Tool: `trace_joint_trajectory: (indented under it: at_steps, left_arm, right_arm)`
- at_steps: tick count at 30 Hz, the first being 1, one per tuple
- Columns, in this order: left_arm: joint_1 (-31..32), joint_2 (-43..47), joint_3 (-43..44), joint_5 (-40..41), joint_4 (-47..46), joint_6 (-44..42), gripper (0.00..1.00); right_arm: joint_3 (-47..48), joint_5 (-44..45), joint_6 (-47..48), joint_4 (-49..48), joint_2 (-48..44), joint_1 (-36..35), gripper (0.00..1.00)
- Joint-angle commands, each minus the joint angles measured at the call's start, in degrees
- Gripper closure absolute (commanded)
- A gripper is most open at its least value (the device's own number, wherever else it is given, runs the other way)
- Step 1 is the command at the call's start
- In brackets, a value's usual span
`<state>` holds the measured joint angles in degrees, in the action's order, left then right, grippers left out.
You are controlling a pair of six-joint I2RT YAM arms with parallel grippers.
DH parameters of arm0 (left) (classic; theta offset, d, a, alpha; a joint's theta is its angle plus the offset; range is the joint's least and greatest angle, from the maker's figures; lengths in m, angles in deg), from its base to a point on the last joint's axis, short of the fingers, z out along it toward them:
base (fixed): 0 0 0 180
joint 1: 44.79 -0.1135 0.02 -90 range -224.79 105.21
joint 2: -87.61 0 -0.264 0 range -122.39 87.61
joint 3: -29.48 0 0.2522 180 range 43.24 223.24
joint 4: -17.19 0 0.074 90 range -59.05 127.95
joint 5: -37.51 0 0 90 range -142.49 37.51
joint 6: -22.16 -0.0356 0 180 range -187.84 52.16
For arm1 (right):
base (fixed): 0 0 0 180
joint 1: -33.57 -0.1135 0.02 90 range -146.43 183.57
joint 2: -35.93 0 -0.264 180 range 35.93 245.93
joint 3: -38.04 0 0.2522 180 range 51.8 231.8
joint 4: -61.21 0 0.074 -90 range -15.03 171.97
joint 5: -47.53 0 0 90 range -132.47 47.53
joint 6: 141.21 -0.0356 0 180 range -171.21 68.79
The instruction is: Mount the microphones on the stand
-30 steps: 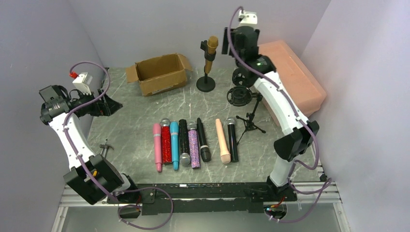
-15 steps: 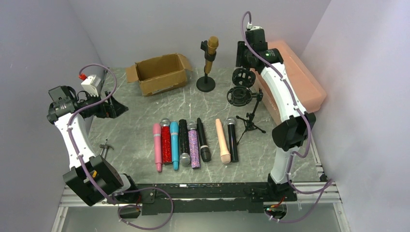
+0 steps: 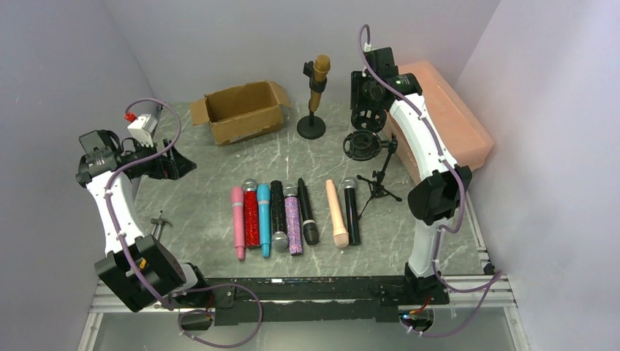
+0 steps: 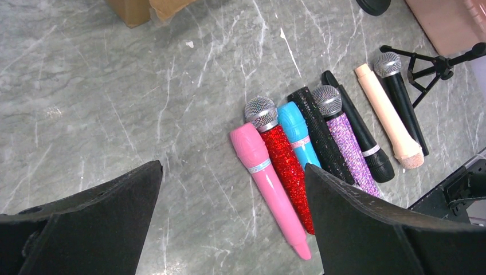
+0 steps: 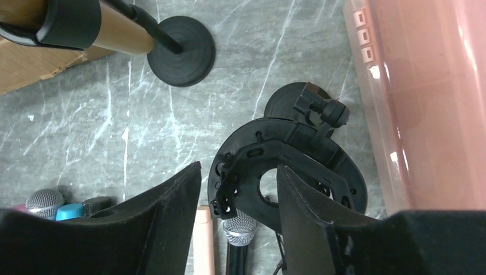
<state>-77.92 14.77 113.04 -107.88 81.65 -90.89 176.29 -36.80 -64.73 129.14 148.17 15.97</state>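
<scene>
down on the grey marbled table [image 3: 197,194], between the two arms, eight microphones lie side by side in a row. from the left: pink microphone [image 3: 237,212], red glitter microphone [image 3: 251,216], blue microphone [image 3: 264,212], black glitter microphone [image 3: 278,208], purple glitter microphone [image 3: 293,223], plain black microphone [image 3: 306,212]. then a small gap, and the peach microphone [image 3: 337,212] beside a black microphone with a silver head [image 3: 352,212]. some heads point to the back, some to the front.

at the back, the gold microphone [image 3: 319,77] sits in the clip of the stand [image 3: 311,126], off the table, just right of an open cardboard box [image 3: 241,110].

over to the left gripper [image 4: 233,167]: it's raised at the left edge, well apart from the row, jaws spread wide, nothing between them, its camera looking down on the pink and red end of the line.

now the right gripper [image 5: 236,169]: up at the back right, next to the pink bin [image 3: 446,117], hanging above a black ring-shaped shock mount [image 5: 298,143]. its jaws are partly open and hold nothing. whether the fingers [image 5: 172,200] touch the ring, i cannot tell. a small tripod [image 3: 380,189] stands just right of the row's far end.
</scene>
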Motion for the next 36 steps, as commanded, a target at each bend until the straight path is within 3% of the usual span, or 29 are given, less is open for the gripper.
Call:
trace_joint_trajectory:
  at_steps: [1,9,16,21,25,36]
  left_arm:
    - [1.1,1.9,-1.4,1.2,-1.5,-1.0,0.01]
    - [1.6,2.6,-1.5,2.1,-1.7,-1.7,0.01]
    - [1.7,2.8,-1.7,1.9,-2.1,-0.9,0.01]
    - [2.0,3.1,-1.5,2.1,-2.4,-0.4,0.01]
    - [2.3,3.3,-1.4,2.1,-2.4,0.2,0.01]
    - [2.5,3.9,-1.9,2.6,-2.5,0.1,0.01]
  right_arm:
    - [3.7,-0.9,0.5,2.8,2.7,0.2,0.44]
    - [5.6,-0.6,0.1,3.1,6.5,0.2,0.39]
    - [5.1,-1.4,1.0,2.2,4.9,0.1,0.63]
    - [4.4,-9.0,3.6,-0.3,2.3,0.1,0.75]
    - [4.6,-19.3,6.1,-0.6,1.7,-0.5,0.76]
    - [4.4,-24.4,15.0,0.4,1.3,-6.9,0.75]
